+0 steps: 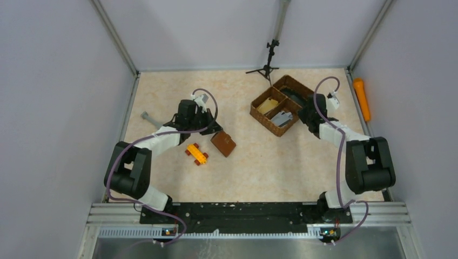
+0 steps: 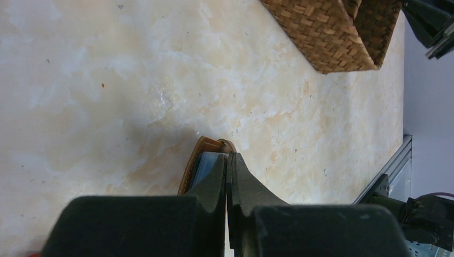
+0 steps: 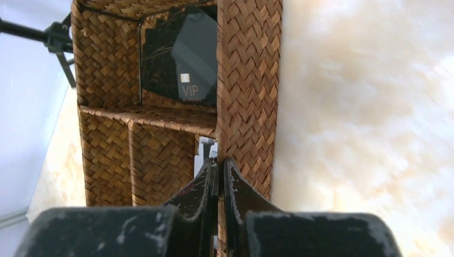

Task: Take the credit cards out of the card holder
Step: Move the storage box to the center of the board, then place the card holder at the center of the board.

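Note:
The brown card holder is held up off the table left of centre. My left gripper sits at its far edge. In the left wrist view the gripper is shut, pinching the card holder by a thin flap. A blue-grey credit card shows inside it. My right gripper is over the right wall of the woven basket. Its jaws are shut with nothing visible between them. A grey card lies in the basket's front compartment and a black VIP card in the far one.
An orange and yellow toy lies beside the card holder, and a grey tool lies left of my left arm. A small black tripod stands behind the basket. An orange object lies along the right wall.

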